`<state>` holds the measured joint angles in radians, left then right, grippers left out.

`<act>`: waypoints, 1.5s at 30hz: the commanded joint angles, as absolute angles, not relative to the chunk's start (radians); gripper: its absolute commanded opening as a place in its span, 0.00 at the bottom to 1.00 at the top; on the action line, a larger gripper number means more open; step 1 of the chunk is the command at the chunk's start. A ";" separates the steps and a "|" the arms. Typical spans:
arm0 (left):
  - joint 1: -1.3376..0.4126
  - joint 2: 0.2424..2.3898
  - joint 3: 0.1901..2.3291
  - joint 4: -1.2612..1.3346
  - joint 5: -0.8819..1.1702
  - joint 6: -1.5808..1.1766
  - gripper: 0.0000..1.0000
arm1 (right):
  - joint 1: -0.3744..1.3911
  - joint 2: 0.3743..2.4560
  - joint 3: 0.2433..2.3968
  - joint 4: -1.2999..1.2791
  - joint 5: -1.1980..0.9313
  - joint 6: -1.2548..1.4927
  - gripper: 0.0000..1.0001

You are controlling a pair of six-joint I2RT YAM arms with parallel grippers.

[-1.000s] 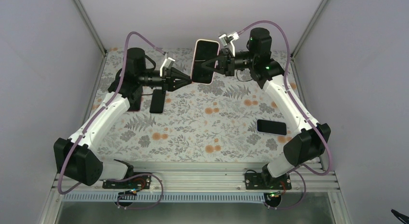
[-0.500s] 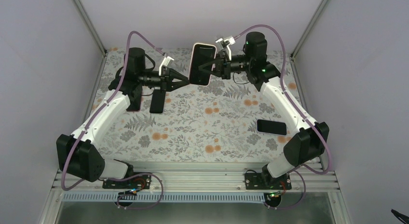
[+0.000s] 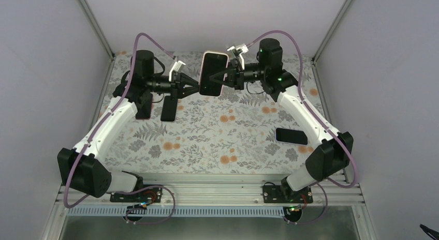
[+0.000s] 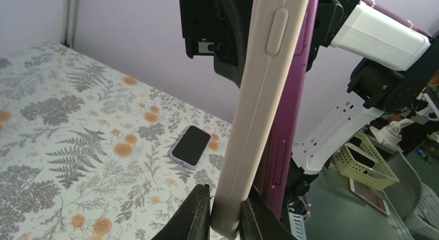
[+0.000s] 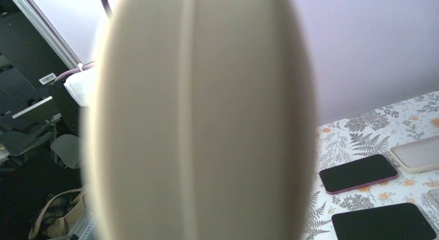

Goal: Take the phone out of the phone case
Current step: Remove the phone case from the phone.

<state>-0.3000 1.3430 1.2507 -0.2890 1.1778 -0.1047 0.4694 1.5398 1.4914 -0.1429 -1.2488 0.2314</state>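
Observation:
A phone in a beige case point(image 3: 212, 74) is held upright in the air over the back of the table, between the two grippers. In the left wrist view, my left gripper point(image 4: 225, 196) is slightly open around the bottom edge of the beige case point(image 4: 264, 95), and the purple phone point(image 4: 290, 105) stands just behind the case. My left gripper point(image 3: 198, 90) meets it from the left. My right gripper point(image 3: 224, 74) clamps the phone from the right. In the right wrist view, the blurred case point(image 5: 196, 116) fills the view and hides the right fingers.
A black phone point(image 3: 168, 108) and a pink-edged one point(image 3: 144, 106) lie on the flowered table under the left arm. Another phone point(image 3: 291, 136) lies at the right, lilac-cased in the left wrist view point(image 4: 191, 145). The right wrist view shows two phones point(image 5: 359, 173) and a clear case point(image 5: 416, 153).
The right arm has carried the cased phone leftward and slightly down. Its lower edge now sits between the left gripper's fingers.

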 commanded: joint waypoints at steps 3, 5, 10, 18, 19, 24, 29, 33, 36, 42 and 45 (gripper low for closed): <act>-0.297 1.384 1.363 -0.074 1.036 -0.097 0.17 | 0.644 1.503 1.431 -0.261 -1.659 0.252 0.04; -0.309 1.389 1.387 -0.064 1.073 -0.090 0.18 | 0.651 1.505 1.415 -0.258 -1.656 0.253 0.04; -0.367 1.414 1.440 -0.103 1.132 -0.064 0.18 | 0.661 1.523 1.414 -0.257 -1.646 0.252 0.04; -0.454 1.381 1.324 -0.080 1.165 -0.081 0.17 | 0.663 1.534 1.423 -0.261 -1.633 0.250 0.04; -0.460 1.374 1.299 -0.071 1.156 -0.089 0.17 | 0.663 1.535 1.423 -0.261 -1.630 0.252 0.04; -0.469 1.354 1.215 -0.026 1.198 -0.129 0.10 | 0.663 1.552 1.436 -0.253 -1.612 0.268 0.04; -0.465 1.336 1.175 -0.009 1.205 -0.146 0.03 | 0.643 1.564 1.447 -0.257 -1.521 0.269 0.04; -0.421 1.340 1.152 0.055 1.206 -0.239 0.02 | 0.611 1.577 1.458 -0.270 -1.478 0.266 0.06; -0.371 1.350 1.137 0.107 1.210 -0.330 0.02 | 0.571 1.586 1.480 -0.286 -1.439 0.265 0.12; -0.306 1.372 1.135 0.084 1.184 -0.387 0.02 | 0.493 1.577 1.482 -0.257 -1.369 0.331 0.31; -0.305 1.364 1.127 0.081 1.175 -0.374 0.02 | 0.470 1.571 1.475 -0.241 -1.359 0.351 0.36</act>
